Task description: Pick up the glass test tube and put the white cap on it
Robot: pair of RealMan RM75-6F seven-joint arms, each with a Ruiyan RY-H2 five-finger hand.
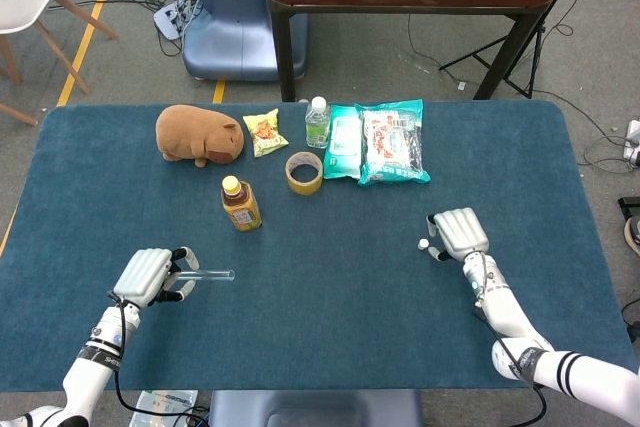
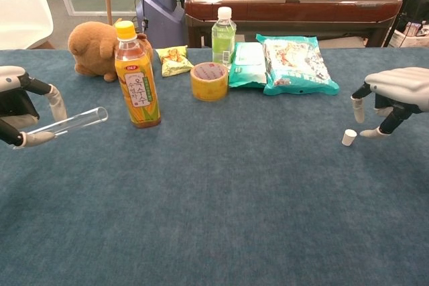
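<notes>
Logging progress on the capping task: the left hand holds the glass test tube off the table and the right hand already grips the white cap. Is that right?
Not quite. The left hand does hold the glass test tube, but the right hand has not gripped the white cap: the chest view shows the cap standing on the table, beside the open fingers.

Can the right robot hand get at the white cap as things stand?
Probably yes: the right robot hand is just to the right of the white cap with fingers apart, and nothing lies between them on the table.
</notes>
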